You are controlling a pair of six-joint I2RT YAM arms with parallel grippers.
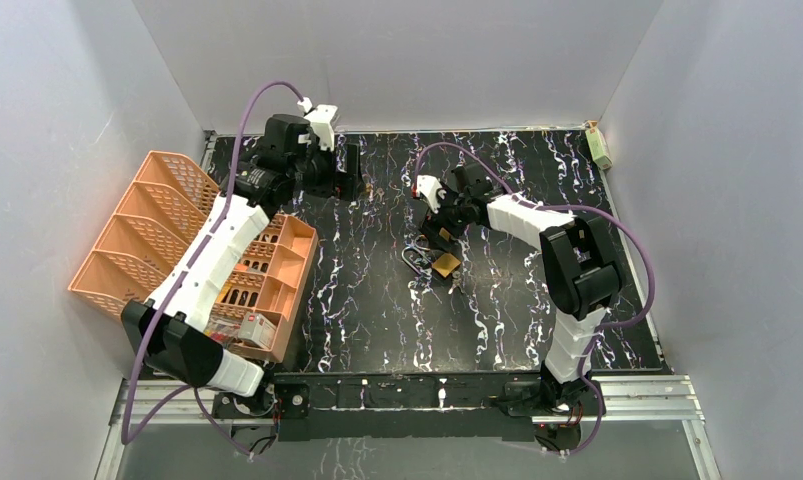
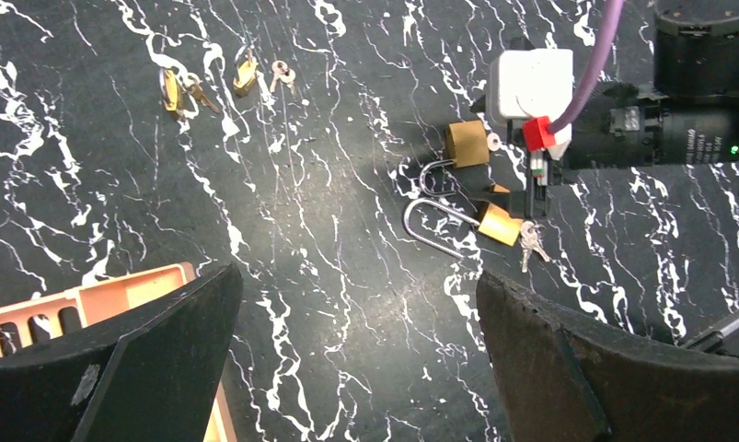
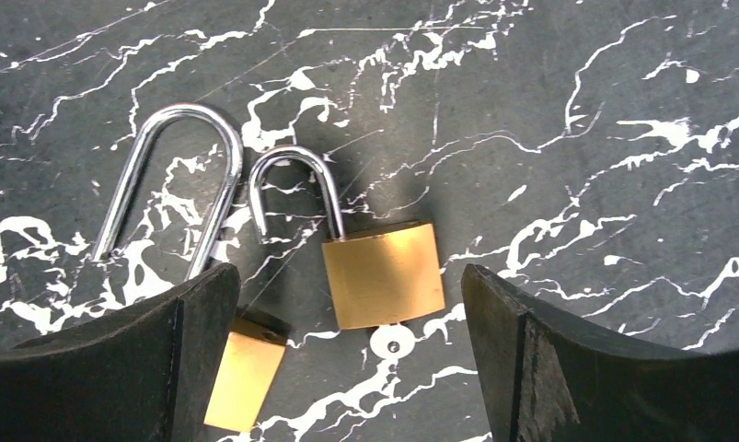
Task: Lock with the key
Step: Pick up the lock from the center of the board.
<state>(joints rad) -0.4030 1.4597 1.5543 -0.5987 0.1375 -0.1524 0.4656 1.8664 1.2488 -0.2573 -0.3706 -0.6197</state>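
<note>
- Right pincer gapes wide over small padlock, shackle popped, beside long padlock.
- Left pincer released above desk.
- Keys against long padlock.

Left tool spread, right tool spread

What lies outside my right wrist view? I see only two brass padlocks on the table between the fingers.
Observer: Left wrist view shows keys lying at the body of the long-shackled padlock.
Operator: Any more locks?
Observer: Yes, a small padlock and a second small padlock lie together, well apart from yours.
Operator: And the left gripper?
Observer: The left gripper is open and empty, above the table by an orange organizer.
</note>
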